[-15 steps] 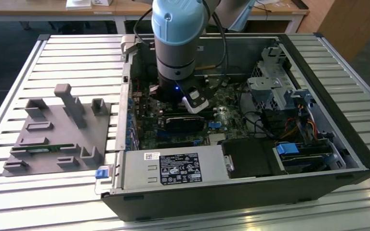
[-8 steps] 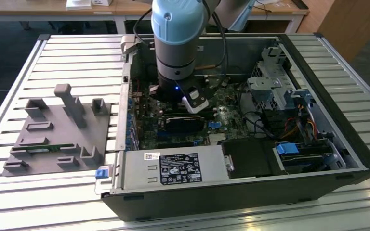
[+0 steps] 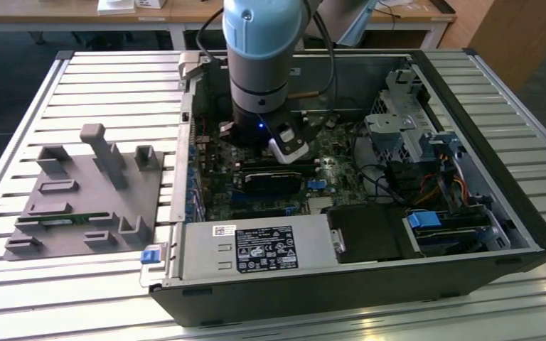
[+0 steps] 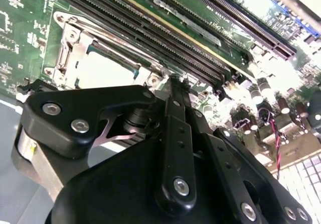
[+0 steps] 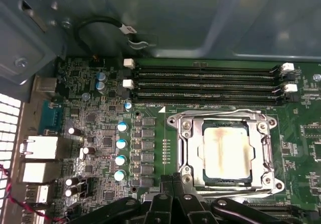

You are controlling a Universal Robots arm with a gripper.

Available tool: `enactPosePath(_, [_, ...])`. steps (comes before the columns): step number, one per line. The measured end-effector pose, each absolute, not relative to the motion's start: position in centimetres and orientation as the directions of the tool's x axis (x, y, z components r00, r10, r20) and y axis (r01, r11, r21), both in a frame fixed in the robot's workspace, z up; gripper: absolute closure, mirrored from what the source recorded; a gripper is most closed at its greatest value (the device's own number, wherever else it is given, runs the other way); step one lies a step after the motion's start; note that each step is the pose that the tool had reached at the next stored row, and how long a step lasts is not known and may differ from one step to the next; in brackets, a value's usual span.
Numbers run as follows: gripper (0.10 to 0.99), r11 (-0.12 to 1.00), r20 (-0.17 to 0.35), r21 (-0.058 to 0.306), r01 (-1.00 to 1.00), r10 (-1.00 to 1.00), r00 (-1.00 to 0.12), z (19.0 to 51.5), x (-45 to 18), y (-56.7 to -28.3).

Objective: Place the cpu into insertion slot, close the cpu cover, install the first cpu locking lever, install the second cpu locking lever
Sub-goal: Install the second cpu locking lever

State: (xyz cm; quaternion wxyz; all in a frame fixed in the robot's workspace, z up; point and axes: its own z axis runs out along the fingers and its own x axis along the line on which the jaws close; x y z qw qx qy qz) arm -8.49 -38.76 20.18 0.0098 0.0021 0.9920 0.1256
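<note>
The cpu (image 5: pixel 225 151), a pale square chip with a brownish smear, lies in the insertion slot (image 5: pixel 201 156) on the green motherboard. The cpu cover (image 5: pixel 262 148), a silver frame with a square window, lies flat around it. Thin wire levers run along the frame's sides; I cannot tell whether they are latched. My gripper (image 5: pixel 173 184) hovers just beside the socket's near edge, apart from it. In the second wrist view the gripper (image 4: pixel 176 91) has the bright cpu (image 4: pixel 103 71) and cover (image 4: pixel 67 48) beyond its black body. In the exterior view the arm (image 3: pixel 259 64) reaches down into the open computer case.
Long black memory slots (image 5: pixel 205 83) run beside the socket, below the case wall (image 5: pixel 200 18). Blue capacitors (image 5: pixel 121 143) and rear ports (image 5: pixel 37 148) flank it. Also in the case: a black card (image 3: pixel 273 181), power supply (image 3: pixel 254 249) and drive cage (image 3: pixel 397 135). A grey fixture (image 3: pixel 83 192) stands on the slatted table.
</note>
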Motion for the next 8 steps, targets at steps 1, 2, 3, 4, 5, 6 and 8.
enactPosePath(1, [0.980, 0.968, -0.019, 0.249, 0.002, 0.007, -1.000, 20.31, -8.49, -38.75])
enactPosePath(2, [0.980, 0.968, -0.019, 0.249, 0.002, 0.007, -1.000, 20.39, -8.49, -38.75])
enactPosePath(3, [0.980, 0.968, -0.019, 0.249, 0.002, 0.007, -1.000, 20.47, -8.49, -38.75])
enactPosePath(4, [0.980, 0.968, -0.019, 0.249, 0.002, 0.007, -1.000, 20.55, -8.49, -38.75])
enactPosePath(5, [0.980, 0.968, -0.019, 0.249, 0.002, 0.007, -1.000, 20.64, -8.49, -38.75])
enactPosePath(6, [0.980, 0.968, -0.019, 0.249, 0.002, 0.007, -1.000, 20.70, -8.49, -38.75])
enactPosePath(8, [0.980, 0.968, -0.019, 0.249, 0.002, 0.007, -1.000, 20.81, -8.49, -38.75])
